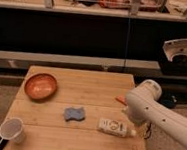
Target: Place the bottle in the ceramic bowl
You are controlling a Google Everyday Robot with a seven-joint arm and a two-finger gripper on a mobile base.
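Observation:
The bottle (114, 126), white with a printed label, lies on its side on the wooden table (90, 92), right of centre, cap pointing right. The ceramic bowl (40, 85), orange-brown and glossy, sits empty near the table's far left corner. My white arm (149, 105) reaches in from the right over the table's right edge. The gripper (134, 120) is low at the arm's end, just above and right of the bottle's cap end. It is largely hidden by the arm.
A blue sponge (74, 113) lies between bowl and bottle. A white cup (12, 130) stands at the front left corner. A small orange item (120, 100) lies near the right edge. A dark shelf unit (91, 34) runs behind the table.

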